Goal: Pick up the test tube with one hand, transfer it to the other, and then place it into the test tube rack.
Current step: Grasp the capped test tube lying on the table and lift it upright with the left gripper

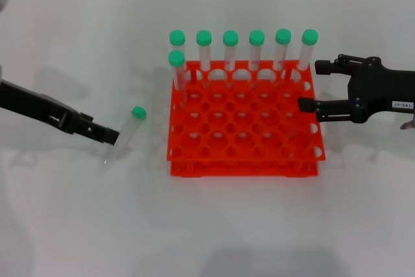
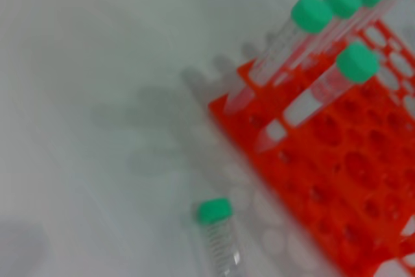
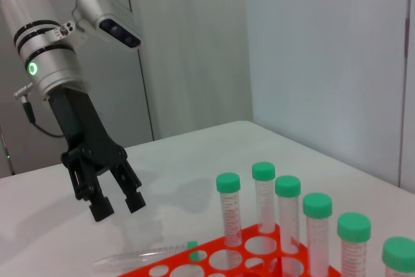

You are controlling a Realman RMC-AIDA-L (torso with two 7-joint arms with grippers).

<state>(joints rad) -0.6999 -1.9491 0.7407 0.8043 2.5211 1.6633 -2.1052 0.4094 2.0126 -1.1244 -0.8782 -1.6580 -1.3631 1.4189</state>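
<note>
The test tube [image 1: 130,127], clear with a green cap, lies on the white table left of the orange-red rack [image 1: 243,167]. It also shows in the left wrist view [image 2: 219,243] and the right wrist view [image 3: 146,255]. My left gripper [image 1: 110,137], unlabelled, is open and empty. In the right wrist view this gripper [image 3: 118,207] hangs just above the tube's lower half. My right gripper [image 1: 314,85], with the white label, is open and empty beside the rack's right edge near the back.
Several green-capped tubes [image 1: 257,47] stand along the rack's back row, and one more stands in the second row at the left. The rack also shows in the left wrist view [image 2: 363,180] and the right wrist view [image 3: 211,265].
</note>
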